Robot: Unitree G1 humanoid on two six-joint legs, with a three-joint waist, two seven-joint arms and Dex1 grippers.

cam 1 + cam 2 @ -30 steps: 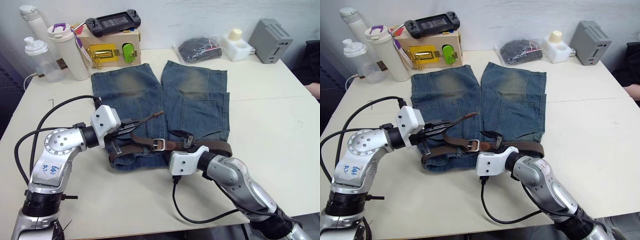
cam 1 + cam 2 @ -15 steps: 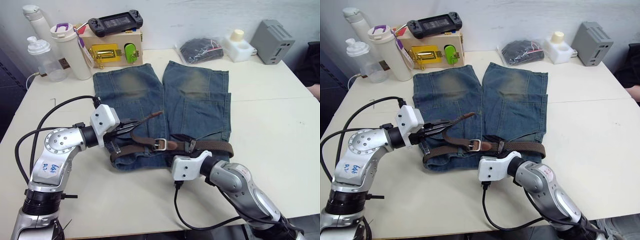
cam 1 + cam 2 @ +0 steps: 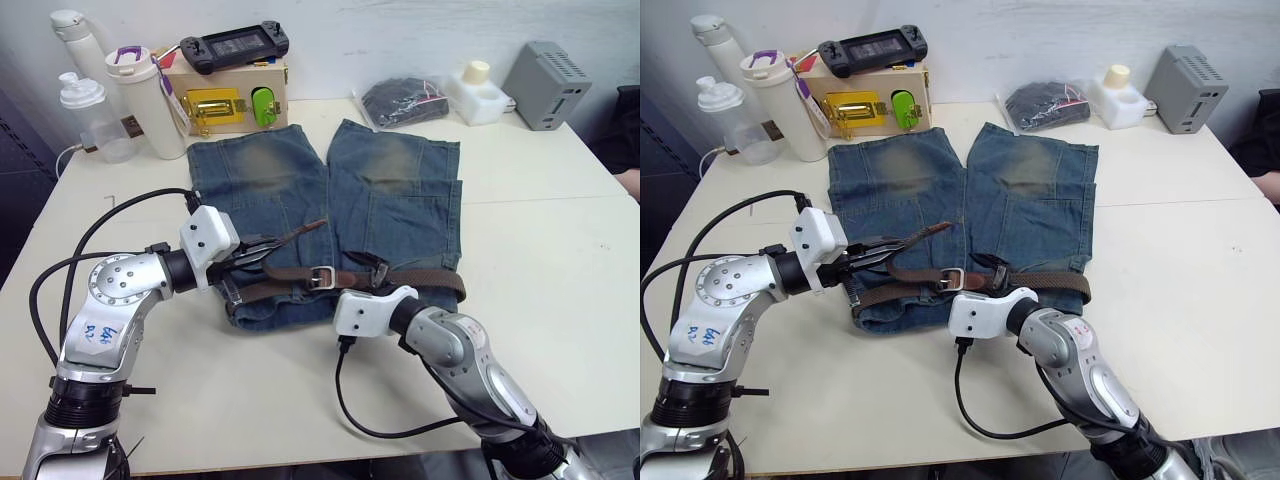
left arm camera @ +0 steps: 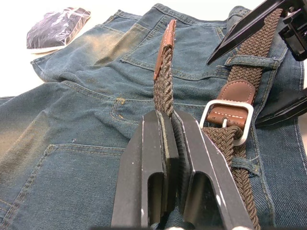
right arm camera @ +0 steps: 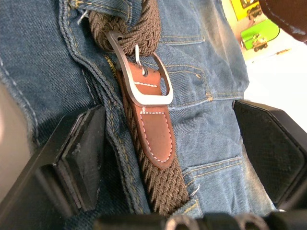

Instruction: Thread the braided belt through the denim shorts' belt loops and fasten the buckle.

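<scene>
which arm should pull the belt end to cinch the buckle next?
Left. The left gripper is already shut on the braided belt just behind its leather tip. The right gripper has open jaws straddling the buckle, so it is likely better placed to steady that.

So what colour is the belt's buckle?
Silver-grey metal: the buckle shows best in the right wrist view.

Faded blue denim shorts (image 3: 330, 190): lighter tan-worn patches at 12 o'clock on both legs, pale stitched seams. Dark brown braided woven belt (image 4: 164, 81): smooth reddish-brown leather tip, white stitching on the leather tab by the silver-grey rectangular metal buckle (image 5: 144, 76). Blue denim belt loops (image 4: 247, 61).
</scene>
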